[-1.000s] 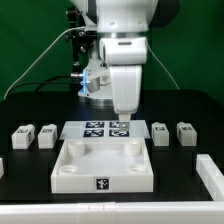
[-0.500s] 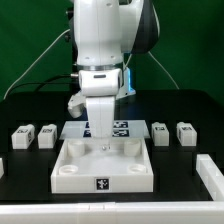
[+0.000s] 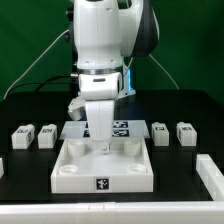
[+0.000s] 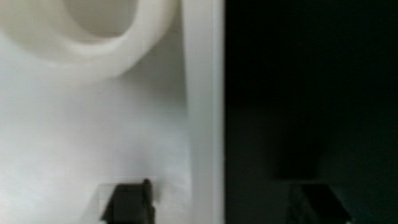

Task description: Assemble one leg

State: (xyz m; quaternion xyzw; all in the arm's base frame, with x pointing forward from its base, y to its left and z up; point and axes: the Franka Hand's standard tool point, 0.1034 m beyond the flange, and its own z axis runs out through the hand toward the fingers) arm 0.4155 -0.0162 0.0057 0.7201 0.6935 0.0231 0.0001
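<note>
Small white legs with square markers lie on the black table: two on the exterior view's left (image 3: 22, 136) (image 3: 46, 134) and two on its right (image 3: 160, 132) (image 3: 186, 131). The large white tray (image 3: 70, 172) with round corner sockets sits in the middle. My gripper (image 3: 101, 146) hangs low over the tray's back wall, far from every leg. In the wrist view my gripper (image 4: 215, 203) is open and empty. One fingertip (image 4: 127, 200) is over the white tray (image 4: 89, 130) near a round socket (image 4: 107, 30). The other is over the dark table.
The marker board (image 3: 122, 127) lies just behind the tray, partly hidden by my arm. A white part (image 3: 210, 176) lies at the front on the exterior view's right, and another shows at its left edge (image 3: 2, 166). Cables hang behind the arm.
My arm has swung toward the exterior view's left, from over the marker board to over the tray's back wall, and has come down a long way. No leg has moved.
</note>
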